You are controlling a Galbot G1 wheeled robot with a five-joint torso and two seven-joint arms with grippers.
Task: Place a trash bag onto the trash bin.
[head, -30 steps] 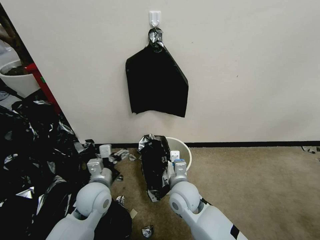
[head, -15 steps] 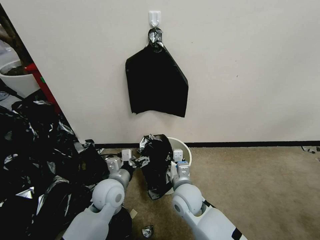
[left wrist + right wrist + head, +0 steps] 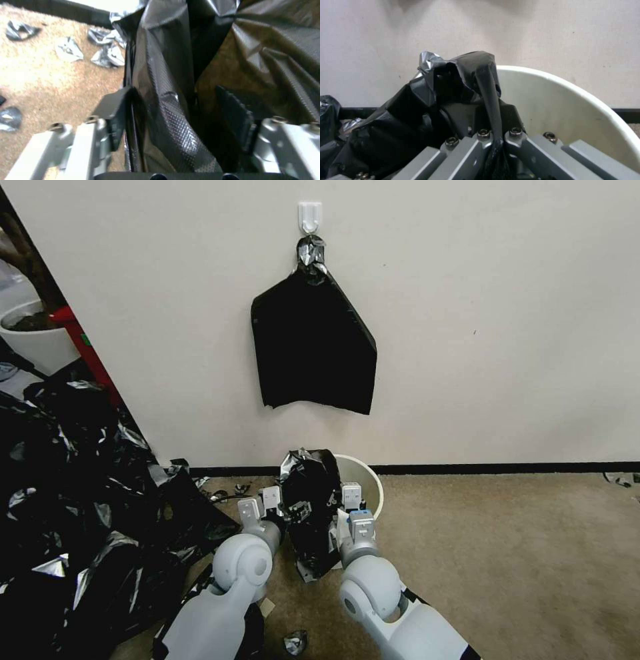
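the right (image 3: pixel 335 511) gripper grips the trash bag (image 3: pixel 311 500), the left is closing on it.

Open carpet (image 3: pixel 520 553) on the robot's right, wide and bare, plenty of passing room. On its left the heap of black bags (image 3: pixel 73 493) crowds the floor up to the left arm. Ahead, the trash bin (image 3: pixel 369 481) sits against the wall (image 3: pixel 500 347), so there is no way behind it. The trash bag (image 3: pixel 310 507) drapes its left rim, hemmed by the left tool (image 3: pixel 298 509) and right tool (image 3: pixel 343 499). The bin mouth's right side lies open.
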